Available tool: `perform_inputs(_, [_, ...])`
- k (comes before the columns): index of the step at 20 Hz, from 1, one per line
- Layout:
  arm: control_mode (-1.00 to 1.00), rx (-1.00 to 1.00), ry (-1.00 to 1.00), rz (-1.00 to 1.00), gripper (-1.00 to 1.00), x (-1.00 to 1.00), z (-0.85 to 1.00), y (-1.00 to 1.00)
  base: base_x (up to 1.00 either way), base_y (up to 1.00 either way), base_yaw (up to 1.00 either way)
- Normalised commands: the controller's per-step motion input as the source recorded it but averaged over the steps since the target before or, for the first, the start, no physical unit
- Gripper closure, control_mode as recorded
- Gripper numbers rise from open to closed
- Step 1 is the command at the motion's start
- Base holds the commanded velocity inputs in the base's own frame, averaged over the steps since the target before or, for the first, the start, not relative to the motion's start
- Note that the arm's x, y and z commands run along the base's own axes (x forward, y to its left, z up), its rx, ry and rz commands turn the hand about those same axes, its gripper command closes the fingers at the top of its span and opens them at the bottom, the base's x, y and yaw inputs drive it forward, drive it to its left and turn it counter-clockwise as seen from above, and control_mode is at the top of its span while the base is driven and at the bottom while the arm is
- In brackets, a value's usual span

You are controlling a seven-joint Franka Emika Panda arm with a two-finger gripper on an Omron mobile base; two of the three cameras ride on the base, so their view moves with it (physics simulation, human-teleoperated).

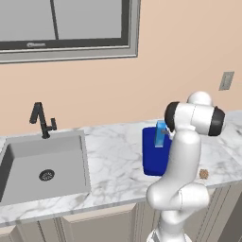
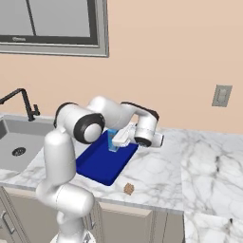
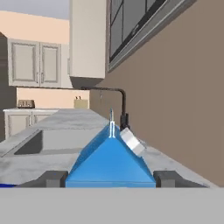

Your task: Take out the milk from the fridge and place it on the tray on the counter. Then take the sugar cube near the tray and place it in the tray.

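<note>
Releasing stage: the gripper (image 3: 111, 178) stands with its fingers parted either side of the milk (image 3: 111, 162), upright in the tray (image 2: 102, 163). Risk: a finger snagging the carton on retreat would topple it. Sugar cube (image 2: 128, 189) lies near, on the counter (image 2: 199, 166).

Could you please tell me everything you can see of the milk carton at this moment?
The milk is a small light-blue gable-top carton with a pale cap on one slope of its roof. It stands upright at the far end of the blue tray, near the wall. The gripper straddles it, a finger on each side of its top. Most of its body is in plain view, but whether the fingers touch it can't be told.
</note>
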Motion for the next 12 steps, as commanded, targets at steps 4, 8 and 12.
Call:
perform_inputs(4, [-1.00, 0.01, -0.06, 0.00, -1.00, -0.06, 0.22, 0.00, 0.00, 0.00, 0.00])
perform_inputs(8, [-1.00, 0.04, -0.03, 0.00, -1.00, -0.08, 0.53, -0.05, 0.00, 0.00, 0.00])
perform_inputs(12, [-1.00, 0.06, -0.01, 0.00, -1.00, -0.20, 0.69, -0.15, 0.00, 0.00, 0.00])
